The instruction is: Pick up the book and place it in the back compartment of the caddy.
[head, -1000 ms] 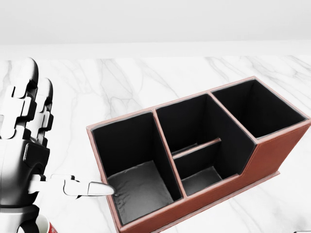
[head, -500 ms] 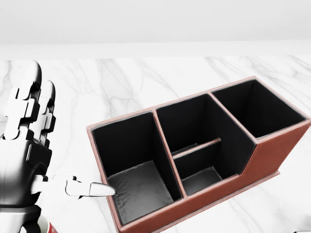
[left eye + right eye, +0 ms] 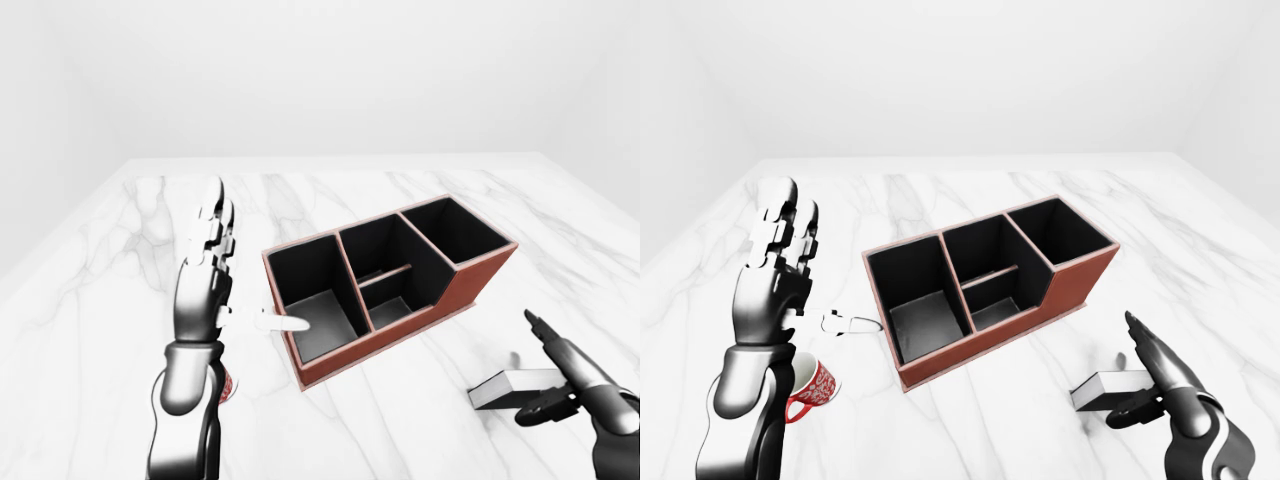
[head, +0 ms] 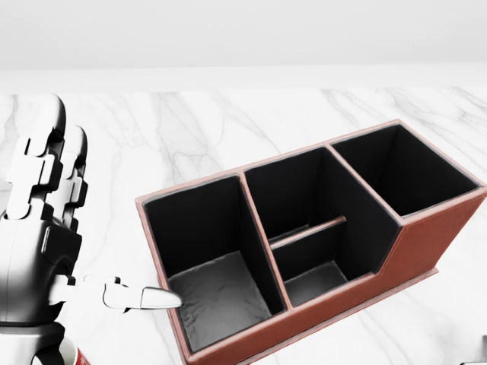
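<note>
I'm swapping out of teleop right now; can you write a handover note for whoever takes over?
Left robot hand: open, fingers upright, thumb pointing toward the caddy, holding nothing.
Right robot hand: open at the book, fingers about it, no closed grip visible.
Book: lying flat on the table, lower right of the caddy in the right-eye view.
Caddy: all compartments empty.
A red mug stands by the left arm; not part of the job.
Done: reach to the book.
Left: grasp, lift, place book in the back compartment.

Bright even light, sharp render (no blur), soft faint shadows
</note>
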Controlling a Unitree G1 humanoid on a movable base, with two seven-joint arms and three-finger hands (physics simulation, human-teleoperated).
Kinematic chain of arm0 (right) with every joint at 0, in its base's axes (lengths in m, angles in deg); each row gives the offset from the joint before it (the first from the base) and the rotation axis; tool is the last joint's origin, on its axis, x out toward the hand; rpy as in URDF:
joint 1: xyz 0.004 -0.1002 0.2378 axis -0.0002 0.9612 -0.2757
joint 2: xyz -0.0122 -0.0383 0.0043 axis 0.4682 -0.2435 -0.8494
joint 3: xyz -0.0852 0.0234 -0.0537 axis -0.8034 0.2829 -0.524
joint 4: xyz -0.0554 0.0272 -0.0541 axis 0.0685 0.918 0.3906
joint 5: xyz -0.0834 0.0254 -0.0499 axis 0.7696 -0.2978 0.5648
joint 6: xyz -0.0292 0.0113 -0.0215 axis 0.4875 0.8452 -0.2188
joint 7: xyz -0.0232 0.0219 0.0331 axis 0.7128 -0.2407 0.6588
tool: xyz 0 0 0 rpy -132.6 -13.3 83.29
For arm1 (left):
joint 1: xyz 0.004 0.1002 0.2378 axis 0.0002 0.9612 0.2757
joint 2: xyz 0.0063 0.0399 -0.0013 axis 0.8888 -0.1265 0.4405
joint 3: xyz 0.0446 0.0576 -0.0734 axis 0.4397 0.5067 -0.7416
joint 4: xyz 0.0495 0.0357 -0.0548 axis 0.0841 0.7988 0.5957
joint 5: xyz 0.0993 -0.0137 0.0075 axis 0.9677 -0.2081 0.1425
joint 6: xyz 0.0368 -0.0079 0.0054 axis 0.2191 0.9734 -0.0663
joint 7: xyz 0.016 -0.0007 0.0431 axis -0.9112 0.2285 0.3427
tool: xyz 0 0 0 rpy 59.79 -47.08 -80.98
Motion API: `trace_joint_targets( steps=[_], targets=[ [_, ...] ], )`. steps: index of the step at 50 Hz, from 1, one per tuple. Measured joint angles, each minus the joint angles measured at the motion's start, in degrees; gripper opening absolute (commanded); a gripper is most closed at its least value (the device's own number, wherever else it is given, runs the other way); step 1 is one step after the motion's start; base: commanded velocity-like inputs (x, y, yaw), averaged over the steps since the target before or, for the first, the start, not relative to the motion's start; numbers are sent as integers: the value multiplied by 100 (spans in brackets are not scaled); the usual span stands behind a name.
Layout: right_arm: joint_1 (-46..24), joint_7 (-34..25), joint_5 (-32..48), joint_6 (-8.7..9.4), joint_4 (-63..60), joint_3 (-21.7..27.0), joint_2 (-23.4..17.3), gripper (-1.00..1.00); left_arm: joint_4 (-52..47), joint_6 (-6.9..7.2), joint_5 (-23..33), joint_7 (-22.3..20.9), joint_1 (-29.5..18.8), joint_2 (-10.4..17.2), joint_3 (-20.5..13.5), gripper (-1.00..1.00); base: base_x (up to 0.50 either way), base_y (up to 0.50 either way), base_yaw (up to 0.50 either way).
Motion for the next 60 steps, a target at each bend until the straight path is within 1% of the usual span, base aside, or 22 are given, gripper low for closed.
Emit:
trace_joint_targets(
  steps=[15,16,17,18,26,32,41,50,60],
  targets=[
    [1,55,3,-9,50,-33,-26,100,-24,0,3,-2,-8,0,2,100,0,0,0],
    [1,56,2,-9,51,-34,-27,15,-24,0,4,-2,-5,-1,4,100,0,0,0],
    [0,66,19,-16,52,-25,-32,-92,-22,0,4,-2,-2,-1,6,100,0,0,0],
    [-1,73,38,-22,54,-14,-38,-100,-19,0,4,-2,1,-1,7,100,0,0,0],
    [22,-14,94,-83,70,11,-68,-100,-2,0,3,-1,20,-4,12,100,0,0,0],
    [38,-38,82,-69,110,-36,-45,-100,-5,0,2,-2,25,-5,14,100,0,0,0],
    [67,-76,152,-12,-15,-85,22,-100,-9,0,-2,-2,21,-4,9,100,0,0,0],
    [85,-295,204,120,-391,-129,164,-100,-2,0,-4,2,19,-5,11,100,0,0,0],
    [33,-553,300,121,-907,-96,242,-100,19,0,3,8,29,-8,25,100,0,0,0]
  ],
)
